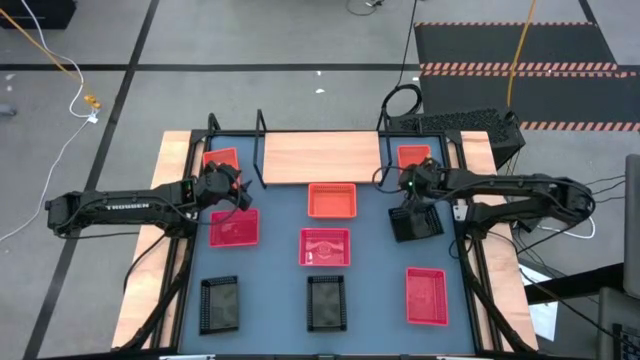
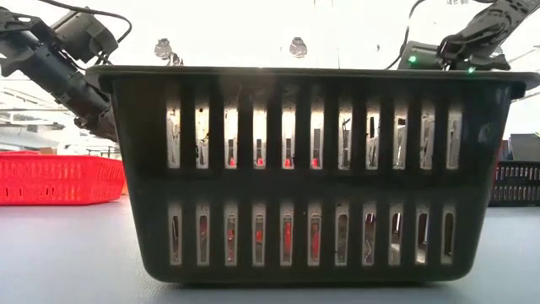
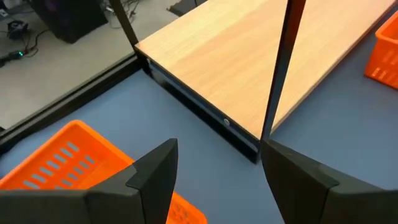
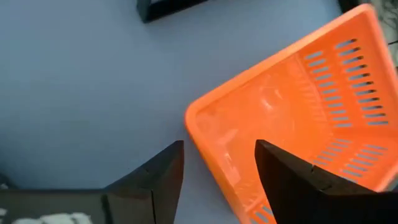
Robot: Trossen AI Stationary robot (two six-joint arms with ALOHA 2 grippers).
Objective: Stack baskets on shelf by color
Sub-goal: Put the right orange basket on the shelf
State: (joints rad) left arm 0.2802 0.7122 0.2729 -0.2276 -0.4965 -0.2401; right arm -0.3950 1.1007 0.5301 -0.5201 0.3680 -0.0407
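Note:
The shelf (image 1: 320, 158) is a bare wooden board at the back of the blue table. Orange baskets sit at its left end (image 1: 221, 160), its right end (image 1: 413, 156) and just in front of it (image 1: 332, 200). My left gripper (image 1: 232, 190) hovers open beside the left orange basket (image 3: 62, 165), holding nothing. My right gripper (image 1: 410, 180) is open over the right orange basket (image 4: 298, 106), whose rim lies between the fingers. Pinkish-red baskets (image 1: 234, 228), (image 1: 325, 247), (image 1: 426, 296) and black baskets (image 1: 220, 303), (image 1: 326, 302), (image 1: 415, 222) lie spread in front.
The shelf's black wire posts (image 3: 280, 68) rise at its front edge, close to my left gripper. A black basket (image 2: 312, 169) fills most of the low view. Cables and a large black box-like object lie behind the table's right rear corner.

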